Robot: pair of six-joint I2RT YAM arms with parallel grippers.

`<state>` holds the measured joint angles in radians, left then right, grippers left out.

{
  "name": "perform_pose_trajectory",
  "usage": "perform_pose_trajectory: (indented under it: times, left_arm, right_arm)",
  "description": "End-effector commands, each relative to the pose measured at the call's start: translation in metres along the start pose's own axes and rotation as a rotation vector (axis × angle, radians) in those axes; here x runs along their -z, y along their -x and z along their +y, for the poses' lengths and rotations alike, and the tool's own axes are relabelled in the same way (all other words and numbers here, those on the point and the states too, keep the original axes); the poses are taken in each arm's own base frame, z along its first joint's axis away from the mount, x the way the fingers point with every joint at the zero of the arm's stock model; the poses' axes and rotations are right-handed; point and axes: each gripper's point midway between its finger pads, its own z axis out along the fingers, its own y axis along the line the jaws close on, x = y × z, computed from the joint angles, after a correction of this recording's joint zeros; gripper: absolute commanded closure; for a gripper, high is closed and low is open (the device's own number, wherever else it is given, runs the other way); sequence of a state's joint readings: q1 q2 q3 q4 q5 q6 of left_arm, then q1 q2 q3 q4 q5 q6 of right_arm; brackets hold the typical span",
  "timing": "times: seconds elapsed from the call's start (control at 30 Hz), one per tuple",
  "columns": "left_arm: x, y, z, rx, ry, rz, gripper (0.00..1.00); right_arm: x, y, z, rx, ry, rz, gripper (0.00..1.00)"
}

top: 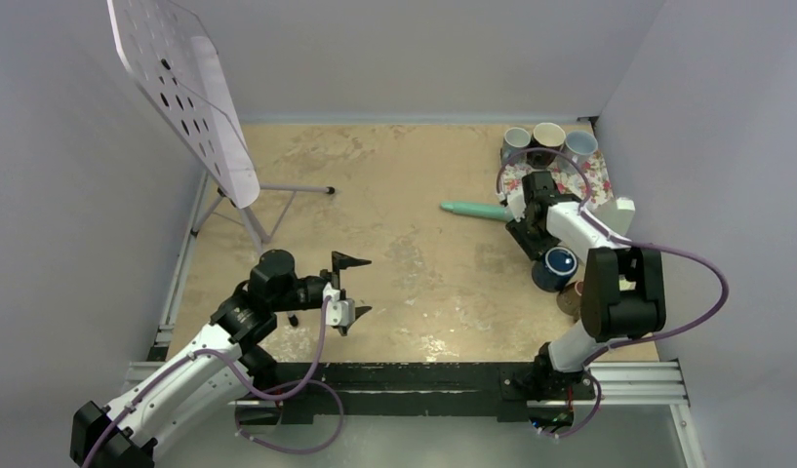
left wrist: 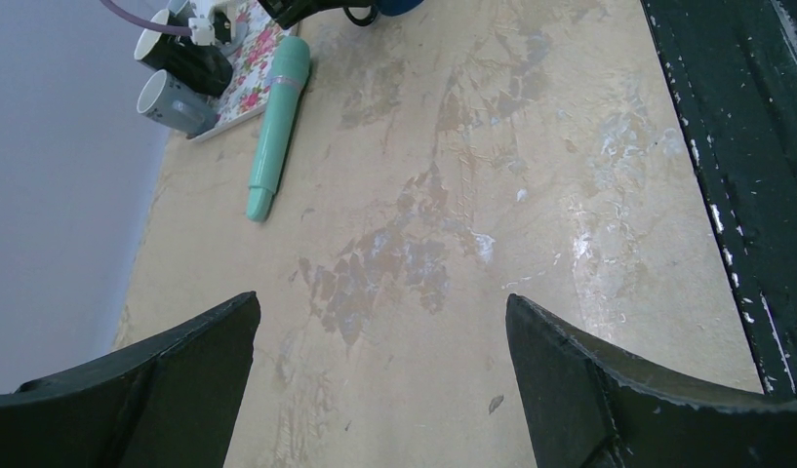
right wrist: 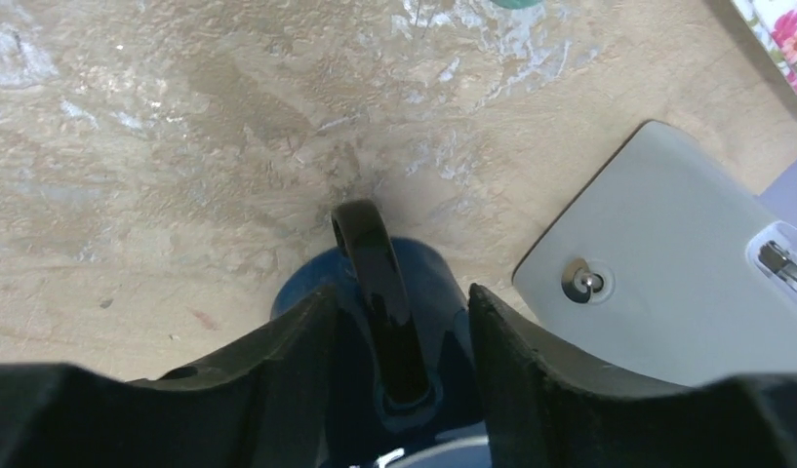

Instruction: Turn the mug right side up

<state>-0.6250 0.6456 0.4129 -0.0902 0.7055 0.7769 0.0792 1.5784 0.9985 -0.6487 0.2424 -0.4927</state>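
Dark-blue glazed ceramic mug [right wrist: 438, 278] sits at the right of the tabletop [top: 414, 195], just beside a flat grey plate [right wrist: 657, 244]. Can't tell if it's on its side or mouth-down. My read: rigid, glossy so slippery, chips if dropped, moderate weight. Best hold is the dark loop handle [right wrist: 373, 255], low near its root, so the body can't swing. My right pincer [right wrist: 399, 302] straddles that handle, about half open, gaps on both sides, nothing clamped. Right elbow is folded high, wrist pitched down. My left pincer [left wrist: 382, 322] is spread wide and empty, raised over mid-table.
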Motion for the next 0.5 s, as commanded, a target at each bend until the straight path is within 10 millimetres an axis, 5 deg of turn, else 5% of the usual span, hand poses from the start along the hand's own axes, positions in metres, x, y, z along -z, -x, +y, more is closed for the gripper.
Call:
perform_pose_trajectory:
  times: [0.0,0.17,0.33,0.47]
  left_arm:
    - [-0.002,0.008,0.004,-0.019,0.012,-0.038,0.01]
    - [-0.001,0.007,0.005,0.014,0.029,-0.031,0.01]
    - [-0.002,0.013,0.019,0.188,0.104,-0.036,0.01]
    - [-0.005,0.024,0.028,0.435,0.147,-0.062,0.00]
  right_arm:
    - [-0.007,-0.001,0.002,0.022,0.019,0.049,0.54]
    - [-0.007,0.008,0.010,0.030,0.078,0.023,1.00]
    - [0.026,0.058,0.035,0.054,0.224,-0.202,1.00]
    - [0.097,0.119,0.061,0.127,0.335,-0.556,1.00]
